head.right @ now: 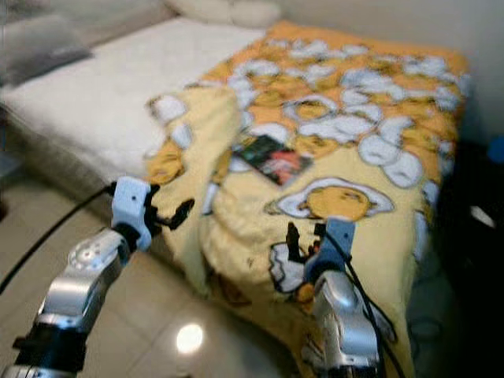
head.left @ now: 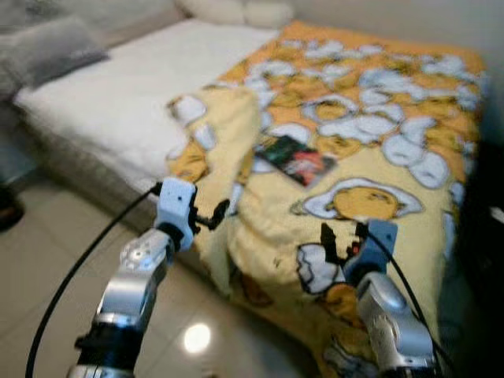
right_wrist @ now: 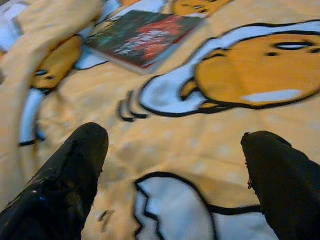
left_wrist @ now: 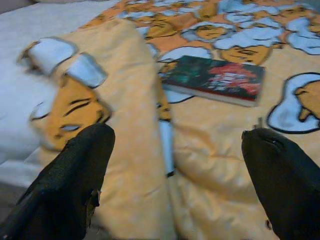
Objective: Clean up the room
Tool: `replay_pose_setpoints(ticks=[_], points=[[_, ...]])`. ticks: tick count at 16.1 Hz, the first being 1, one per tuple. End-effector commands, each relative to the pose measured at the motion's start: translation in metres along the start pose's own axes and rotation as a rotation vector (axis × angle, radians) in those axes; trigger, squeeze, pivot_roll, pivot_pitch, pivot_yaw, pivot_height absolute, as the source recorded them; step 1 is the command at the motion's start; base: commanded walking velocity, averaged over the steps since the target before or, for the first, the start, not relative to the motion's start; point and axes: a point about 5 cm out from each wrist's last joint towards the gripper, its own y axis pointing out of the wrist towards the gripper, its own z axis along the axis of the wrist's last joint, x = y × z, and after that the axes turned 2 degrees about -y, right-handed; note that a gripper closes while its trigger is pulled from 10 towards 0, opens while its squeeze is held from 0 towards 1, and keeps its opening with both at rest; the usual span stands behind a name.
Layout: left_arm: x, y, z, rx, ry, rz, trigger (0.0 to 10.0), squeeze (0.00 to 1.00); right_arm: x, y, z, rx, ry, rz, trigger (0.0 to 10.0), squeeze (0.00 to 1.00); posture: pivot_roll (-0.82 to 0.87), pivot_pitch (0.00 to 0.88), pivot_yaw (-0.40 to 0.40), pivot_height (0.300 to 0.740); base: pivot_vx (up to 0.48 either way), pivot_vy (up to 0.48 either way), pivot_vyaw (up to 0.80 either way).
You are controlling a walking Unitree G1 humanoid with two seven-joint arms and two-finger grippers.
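A dark book with a red and green cover lies flat on the yellow cartoon-print blanket spread over the bed. The blanket's near left corner is folded back and rumpled. My left gripper is open, held at the bed's near edge beside that fold, short of the book. My right gripper is open too, hovering over the blanket at the bed's near side, with the book ahead of its fingers. Nothing sits between either pair of fingers.
The bare white mattress takes up the bed's left part, with a grey pillow at its far left and white pillows at the head. Pale tiled floor lies near left. A dark object stands at the bed's right.
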Motion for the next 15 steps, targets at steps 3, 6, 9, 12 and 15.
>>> replay_pose_setpoints(ticks=[3, 6, 9, 12, 15], points=[[-0.0058, 0.0014, 0.0042, 0.013, -0.003, 0.015, 10.0, 0.24, -0.0043, 0.0057, 0.0052, 0.012, -0.004, 0.002, 10.0, 0.00, -0.05, 0.000, 0.062, 0.740, 0.264, 0.000, 0.00], [-0.0066, 0.0032, 0.0045, 0.015, -0.006, 0.016, 10.0, 0.24, -0.0051, 0.0066, 0.0062, 0.016, -0.018, 0.015, 10.0, 0.00, -0.05, 0.000, 0.058, 0.740, 0.276, 0.000, 0.00], [-0.0068, 0.0038, 0.0043, 0.016, -0.008, 0.016, 10.0, 0.25, -0.0066, 0.0075, 0.0070, 0.018, -0.036, 0.034, 10.0, 0.00, -0.05, 0.000, 0.058, 0.740, 0.289, 0.000, 0.46], [-0.0067, 0.0038, 0.0038, 0.017, -0.010, 0.016, 10.0, 0.24, -0.0059, 0.0075, 0.0065, 0.014, -0.019, 0.018, 10.0, 0.00, -0.05, 0.000, 0.058, 0.740, 0.296, 0.000, 0.53], [-0.0058, 0.0036, 0.0025, 0.016, -0.008, 0.013, 10.0, 0.24, -0.0054, 0.0084, 0.0059, 0.011, -0.023, 0.024, 10.0, 0.00, -0.05, 0.000, 0.055, 0.740, 0.298, 0.000, 0.00]])
